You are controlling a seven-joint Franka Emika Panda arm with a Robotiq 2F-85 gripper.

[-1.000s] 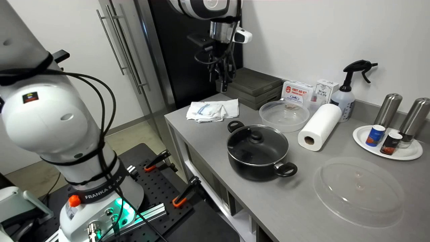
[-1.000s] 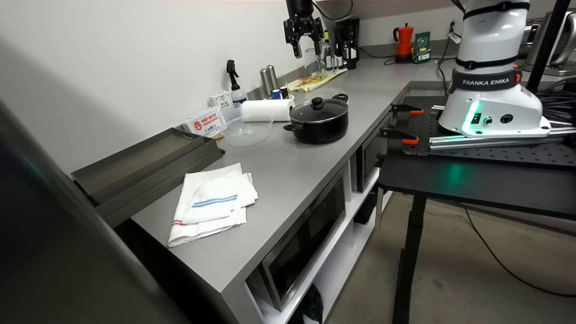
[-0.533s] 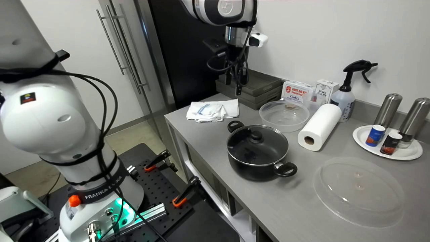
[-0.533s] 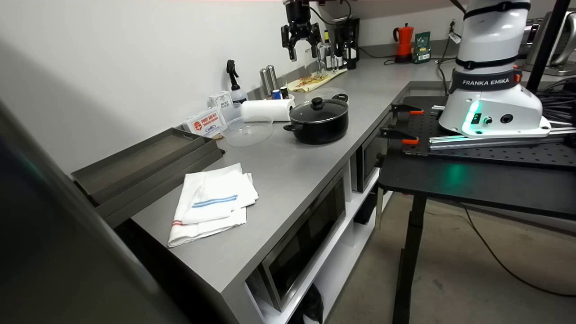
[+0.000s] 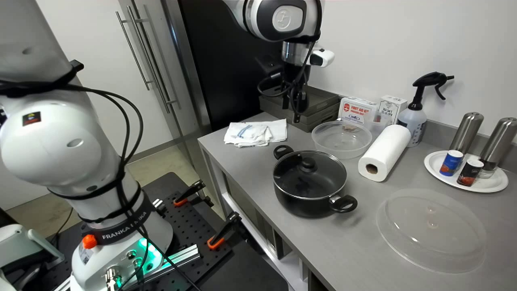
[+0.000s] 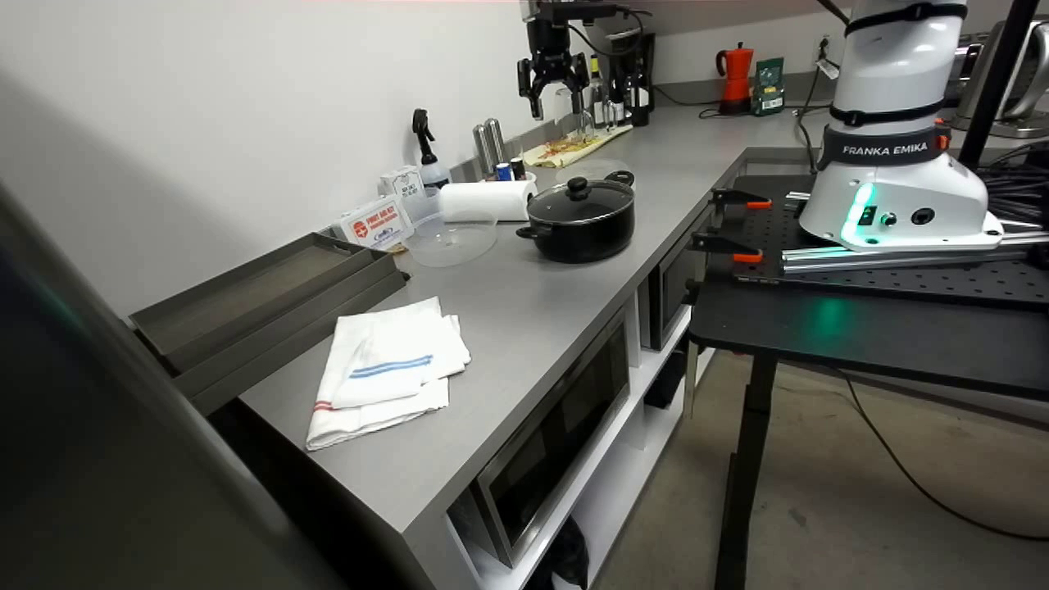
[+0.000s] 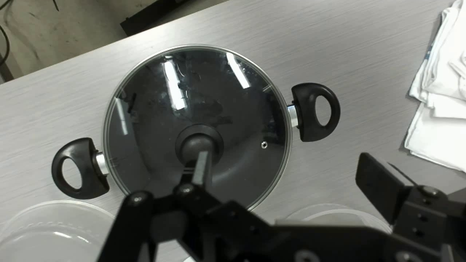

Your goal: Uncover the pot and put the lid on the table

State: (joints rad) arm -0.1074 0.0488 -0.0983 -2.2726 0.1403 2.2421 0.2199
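1. Wrist view: nearest is the gripper [image 7: 284,160], fingers [image 7: 378,185] spread wide, one partly hiding the knob [image 7: 193,143] of the glass lid [image 7: 225,120].
2. Glare muddles what lies beneath.
3. In both exterior views the lid sits on the black pot [image 5: 305,206], on the grey table [image 5: 343,242].
4. The wrist view cuts off the white towel [image 7: 444,102].
5. In an exterior view, far bottles [image 6: 642,100] show unreadable labels.

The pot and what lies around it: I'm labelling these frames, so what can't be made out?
Pot, all three views: contents, if any, hidden by the dark, reflective lid.
Lid's lower rim, wrist view: partly behind the gripper.
Knob, wrist view: partly behind a finger.
White towel, wrist view: cut off by the right edge.
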